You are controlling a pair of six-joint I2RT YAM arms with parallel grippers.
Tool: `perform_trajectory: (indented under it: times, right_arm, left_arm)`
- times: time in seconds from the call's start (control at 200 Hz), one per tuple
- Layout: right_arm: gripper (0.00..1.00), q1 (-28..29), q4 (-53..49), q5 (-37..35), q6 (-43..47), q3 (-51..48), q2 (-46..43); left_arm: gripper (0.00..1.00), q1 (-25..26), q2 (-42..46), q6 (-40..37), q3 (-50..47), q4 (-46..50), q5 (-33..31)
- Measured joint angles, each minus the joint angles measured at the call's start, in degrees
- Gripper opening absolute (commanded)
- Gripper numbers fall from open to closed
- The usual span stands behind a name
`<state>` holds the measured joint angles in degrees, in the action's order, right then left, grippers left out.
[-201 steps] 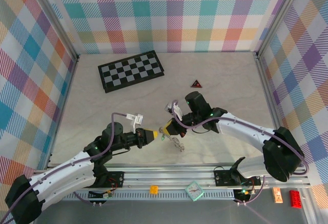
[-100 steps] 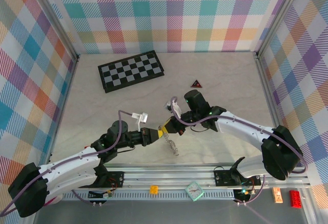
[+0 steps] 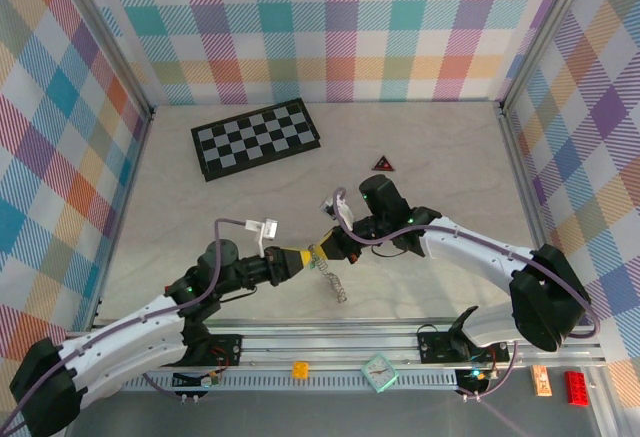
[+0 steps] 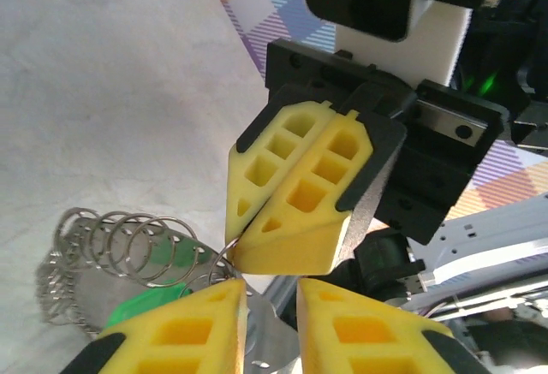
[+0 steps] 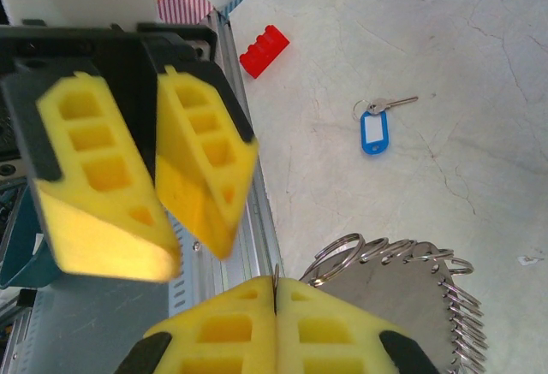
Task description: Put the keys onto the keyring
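**Green key at the left fingertips, ring pinched by the right**

The left gripper sits nearest the bases. Its 2 fingers are narrowly parted with a sliver of grey metal in the gap, and I cannot tell whether they clamp it. Just beside its fingertips lies the green key, with only the head showing. Next out is the keyring, a run of thin wire loops sagging toward the table. The right gripper meets the left one tip to tip from the far side. Its fingers are pressed flat together on 1 wire of the keyring, which rises from their seam.

The held loop therefore lies straight ahead of the left gripper, and the left arm is the nearer to the green key. Threading looks like a short push forward along that line. The blue key lies flat on the table, well apart from both grippers, with its blade pointing away from its tag.
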<state>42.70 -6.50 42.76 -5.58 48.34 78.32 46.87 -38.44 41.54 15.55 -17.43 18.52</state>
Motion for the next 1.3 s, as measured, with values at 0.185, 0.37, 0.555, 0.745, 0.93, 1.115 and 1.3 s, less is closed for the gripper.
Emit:
perform_trajectory:
  times: [0.185, 0.37, 0.555, 0.745, 0.93, 1.115, 1.3]
  right_arm:
    - [0.0, 0.0, 0.44, 0.57, -0.02, 0.0, 0.39]
    - [0.0, 0.0, 1.11, 1.86, 0.0, 0.0, 0.39]
    - [0.0, 0.0, 1.38, 2.93, -0.02, 0.0, 0.39]
    - [0.0, 0.0, 2.27, 3.96, -0.42, 0.0, 0.52]
    - [0.0, 0.0, 3.26, 4.98, -1.27, 0.0, 1.14]
    - [0.0, -0.04, 3.87, 5.35, -1.36, 0.0, 1.51]
    - [0.0, -0.07, 4.22, 5.97, -2.21, 0.0, 1.88]
  left_arm:
    - [0.23, 0.0, 2.19, -3.69, -0.02, 3.39, -1.7]
    - [0.23, 0.0, -3.13, -6.84, -0.04, 1.11, -0.55]
    - [0.24, -0.02, -5.22, -8.61, -0.04, -1.97, 1.27]
    - [0.23, -0.15, -5.25, -9.29, -0.04, -3.91, 2.03]
    - [0.23, -0.85, -5.25, -9.53, -0.04, -3.89, 2.47]
    - [0.22, -1.66, -4.46, -9.66, -0.11, -3.76, 2.62]
    - [0.19, -1.66, -5.35, -9.64, -0.11, -5.11, 2.99]
